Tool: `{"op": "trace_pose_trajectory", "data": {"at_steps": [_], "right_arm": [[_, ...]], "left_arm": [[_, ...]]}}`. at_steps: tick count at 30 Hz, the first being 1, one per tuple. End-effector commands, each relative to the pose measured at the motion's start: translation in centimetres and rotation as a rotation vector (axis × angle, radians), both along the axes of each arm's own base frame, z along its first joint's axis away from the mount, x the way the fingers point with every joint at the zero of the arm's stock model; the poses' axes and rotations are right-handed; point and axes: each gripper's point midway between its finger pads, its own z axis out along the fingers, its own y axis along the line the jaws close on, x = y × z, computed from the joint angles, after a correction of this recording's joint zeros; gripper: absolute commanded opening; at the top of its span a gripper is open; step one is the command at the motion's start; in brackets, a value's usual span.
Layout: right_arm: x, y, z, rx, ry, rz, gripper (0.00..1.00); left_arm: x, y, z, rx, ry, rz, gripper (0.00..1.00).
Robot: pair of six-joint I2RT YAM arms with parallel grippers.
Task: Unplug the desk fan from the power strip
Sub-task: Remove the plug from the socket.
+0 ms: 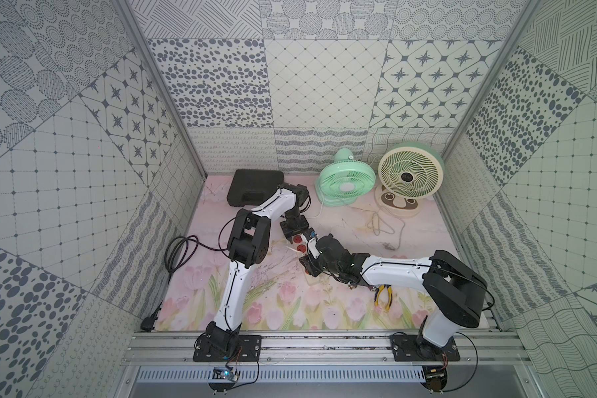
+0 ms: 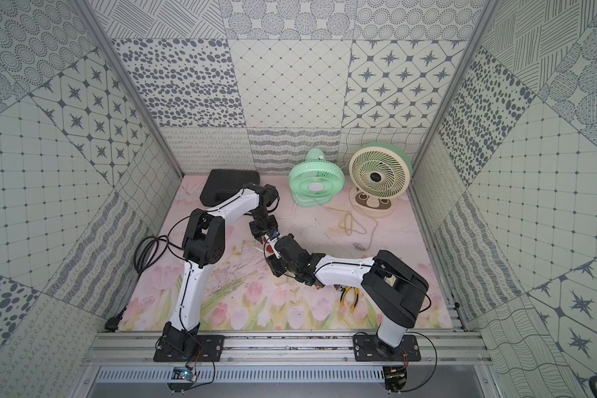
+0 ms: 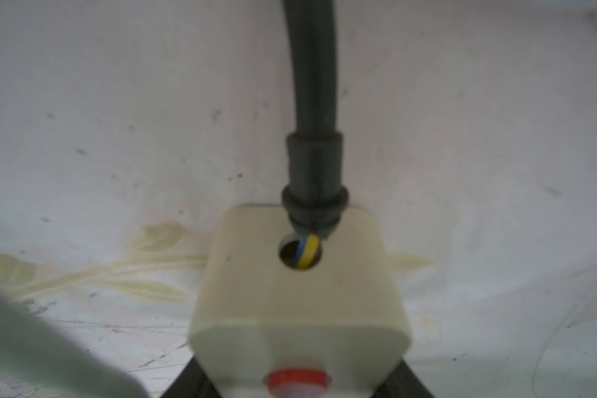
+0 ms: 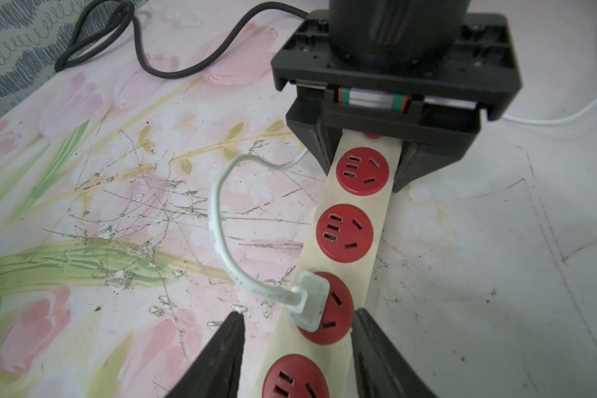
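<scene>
Right wrist view: right gripper (image 4: 297, 313), part-open and empty, straddles the white plug (image 4: 309, 301) (left gripper (image 4: 364, 172) clamps the power strip (image 4: 335, 196)).

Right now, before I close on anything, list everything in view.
power strip: one, cream with red sockets, mid-mat.
plug: one, white, third socket from the button end.
plug cord: one, white, looping off the plug.
black cord: one, coiled at the mat's left edge.
mint fan: one, back right.
cream fan: one, green blades, far back-right corner.
case: one, black, back left.
pliers: one, yellow handles, front right.
mat: one, pink floral, under everything.
left arm: one, white-black, jaws shut on the strip's button end.
right arm: one, white-black, jaws open astride the plug.
</scene>
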Motion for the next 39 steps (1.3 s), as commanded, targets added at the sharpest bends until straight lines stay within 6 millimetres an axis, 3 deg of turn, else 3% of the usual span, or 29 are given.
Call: {"op": "trace_pose_trajectory", "data": {"at_steps": [1,22,31,39], "right_arm": [[1.1,0.6,0.3,0.012,-0.015,-0.022,0.53],[1.7,0.9,-1.7,-0.040,0.022,-0.042,0.41],[1.7,1.2,-2.2,-0.045,0.039,-0.043,0.28],[1.4,1.3,-2.1,-0.068,0.012,-0.038,0.11]], "left_arm": [[-3.3,6.1,-2.6,0.326,0.151,0.029,0.00],[-3.7,6.4,-3.5,0.333,0.183,0.055,0.00],[-3.8,6.5,-3.6,0.338,0.187,0.056,0.00],[-3.8,6.3,-3.7,0.333,0.189,0.056,0.00]]}}
